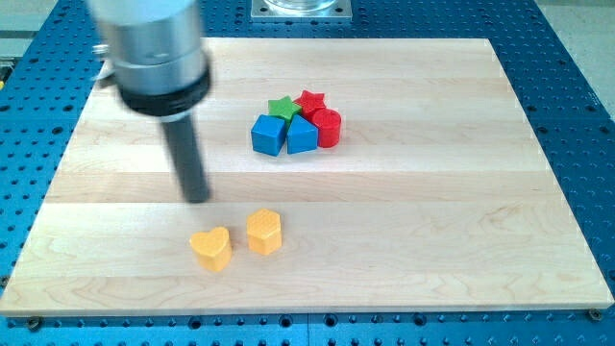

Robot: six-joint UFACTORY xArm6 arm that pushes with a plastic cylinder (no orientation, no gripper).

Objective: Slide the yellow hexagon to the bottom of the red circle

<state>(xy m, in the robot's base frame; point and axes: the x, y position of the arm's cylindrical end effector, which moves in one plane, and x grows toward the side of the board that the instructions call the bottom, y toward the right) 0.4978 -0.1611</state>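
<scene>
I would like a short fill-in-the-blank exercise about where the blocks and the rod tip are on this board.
1. The yellow hexagon lies to the view's ____ of the yellow heart.
2. My tip is above the two ____ blocks in the view, touching neither.
3. The red circle sits at the view's ____ end of the cluster, beside the blue triangle.
4. The green star is next to the ____ star.

Missing words: right; yellow; right; red

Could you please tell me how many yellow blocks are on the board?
2: the yellow heart near the view's bottom, and the yellow hexagon just to its right. None appear hidden.
</scene>
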